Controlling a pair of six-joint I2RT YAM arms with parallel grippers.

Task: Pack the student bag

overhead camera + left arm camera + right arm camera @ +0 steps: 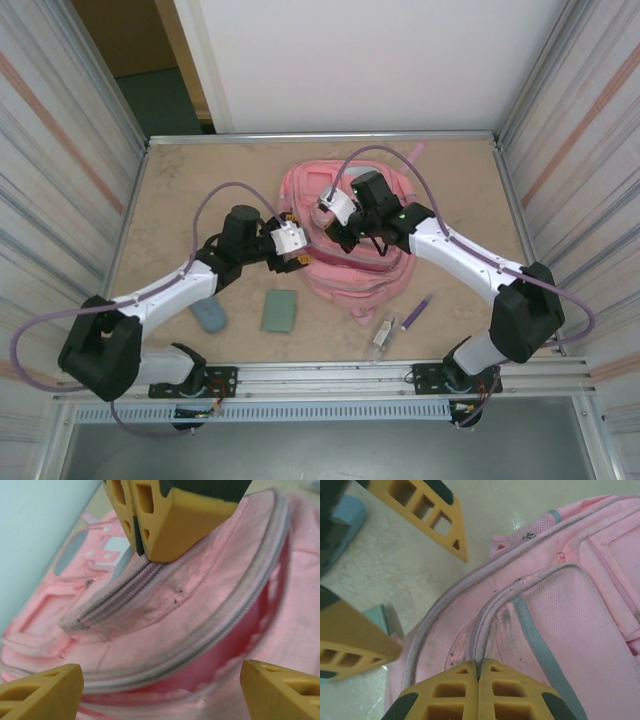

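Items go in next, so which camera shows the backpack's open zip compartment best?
The left wrist view: the pink backpack gapes between its zip tracks, darker inside showing. The top external view gives that opening as a thin dark slit on its near side. The right wrist view shows its outer shell and zip seam.

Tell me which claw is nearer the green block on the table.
Left. The left claw is open at the student bag's left edge, just beyond the green block; the right claw is farther back, over the bag's middle.
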